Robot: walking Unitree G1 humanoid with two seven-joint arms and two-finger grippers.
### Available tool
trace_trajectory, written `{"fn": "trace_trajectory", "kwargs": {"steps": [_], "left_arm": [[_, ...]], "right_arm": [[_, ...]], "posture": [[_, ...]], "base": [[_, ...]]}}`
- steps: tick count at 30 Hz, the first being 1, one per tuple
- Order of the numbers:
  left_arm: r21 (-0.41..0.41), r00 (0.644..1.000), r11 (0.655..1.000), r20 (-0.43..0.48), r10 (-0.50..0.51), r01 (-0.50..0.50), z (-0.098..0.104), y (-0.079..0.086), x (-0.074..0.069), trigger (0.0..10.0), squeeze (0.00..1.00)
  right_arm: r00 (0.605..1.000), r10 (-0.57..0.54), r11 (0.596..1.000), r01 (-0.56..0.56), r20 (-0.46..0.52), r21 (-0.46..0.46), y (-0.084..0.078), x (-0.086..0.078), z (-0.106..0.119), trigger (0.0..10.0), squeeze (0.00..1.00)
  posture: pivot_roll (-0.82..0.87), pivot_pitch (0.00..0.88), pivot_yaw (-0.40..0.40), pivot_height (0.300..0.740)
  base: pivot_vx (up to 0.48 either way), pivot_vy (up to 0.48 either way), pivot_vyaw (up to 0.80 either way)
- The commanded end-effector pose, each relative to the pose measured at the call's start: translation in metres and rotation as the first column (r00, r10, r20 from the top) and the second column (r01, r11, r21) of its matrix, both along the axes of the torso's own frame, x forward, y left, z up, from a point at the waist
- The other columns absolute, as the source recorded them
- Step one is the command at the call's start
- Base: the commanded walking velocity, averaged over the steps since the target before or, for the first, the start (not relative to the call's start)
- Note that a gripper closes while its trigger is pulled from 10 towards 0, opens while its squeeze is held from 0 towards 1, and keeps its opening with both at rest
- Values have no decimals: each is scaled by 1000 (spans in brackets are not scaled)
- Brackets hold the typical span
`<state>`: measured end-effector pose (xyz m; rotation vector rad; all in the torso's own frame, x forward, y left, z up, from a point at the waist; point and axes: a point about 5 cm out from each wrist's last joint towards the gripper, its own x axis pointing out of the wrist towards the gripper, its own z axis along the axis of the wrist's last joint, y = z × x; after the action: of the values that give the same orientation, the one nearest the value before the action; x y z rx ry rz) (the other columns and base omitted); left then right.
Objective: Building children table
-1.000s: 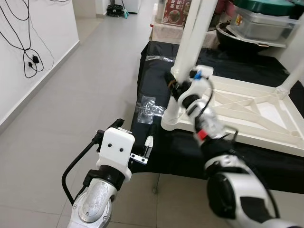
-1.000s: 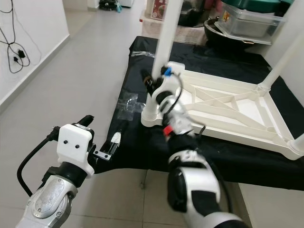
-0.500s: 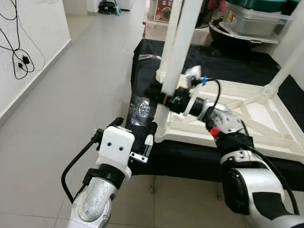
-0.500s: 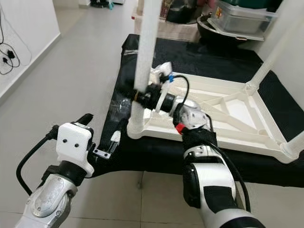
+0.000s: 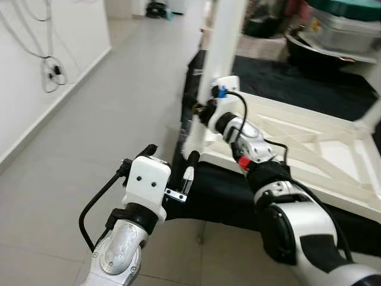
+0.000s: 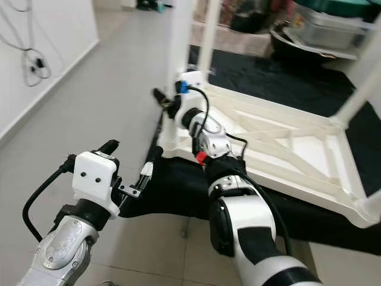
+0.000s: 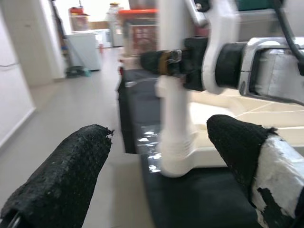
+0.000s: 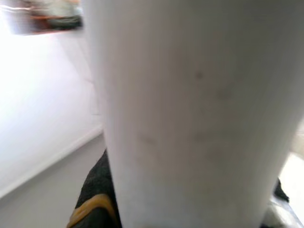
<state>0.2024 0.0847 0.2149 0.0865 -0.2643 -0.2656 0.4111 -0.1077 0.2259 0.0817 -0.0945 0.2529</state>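
Observation:
The white children's table (image 5: pixel 309 143) lies upside down on a black cloth (image 5: pixel 220 190). Its near-left leg (image 5: pixel 229 36) stands upright in the corner socket. My right gripper (image 5: pixel 193 110) is shut on that leg low down, just above the socket; in the right wrist view the leg (image 8: pixel 190 118) looms very close. My left gripper (image 5: pixel 171 156) hangs open in front of the same corner, a little short of it. In the left wrist view its fingers (image 7: pixel 66 175) stand wide apart with the leg (image 7: pixel 173 109) beyond them.
Another table leg (image 6: pixel 363 77) rises at the far right corner. Strips of clear tape are stuck on the cloth beside the corner. Boxes and pots (image 5: pixel 339 30) are stacked behind the table. To the left are a white wall with cables (image 5: pixel 50 71) and open tiled floor (image 5: pixel 89 137).
The camera has swung, so the whole scene has shifted. The leg stands at about the same slant as half a second ago, with my right gripper still on it. The left arm has stayed put.

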Motion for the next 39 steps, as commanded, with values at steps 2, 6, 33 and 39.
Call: {"fn": "trace_trajectory", "kwargs": {"steps": [2, 6, 33, 39], "left_arm": [[5, 1000, 1000, -17, 5, -5, -3, -1, 1, 10000, 0], [6, 1000, 1000, -17, 4, -4, -3, -1, 1, 10000, 0], [3, 1000, 1000, -10, -7, 7, -3, -4, 1, 10000, 0], [6, 1000, 1000, -7, 0, 0, -2, -4, 0, 10000, 0]], "right_arm": [[938, -340, 940, 340, -68, -9, -40, -5, -16, 0, 0], [855, -500, 863, 505, -136, 2, -41, -21, -31, 0, 0], [580, 810, 566, -812, 85, 141, 4, -33, 6, 10000, 0], [473, 880, 468, -879, 43, 87, 29, -34, 2, 10000, 0]], "posture": [[144, 103, -118, 740], [147, 105, -115, 740], [155, 79, -132, 740], [166, 74, -139, 740]], "base": [[0, 0, 0], [0, 0, 0], [0, 0, 0], [0, 0, 0]]}}
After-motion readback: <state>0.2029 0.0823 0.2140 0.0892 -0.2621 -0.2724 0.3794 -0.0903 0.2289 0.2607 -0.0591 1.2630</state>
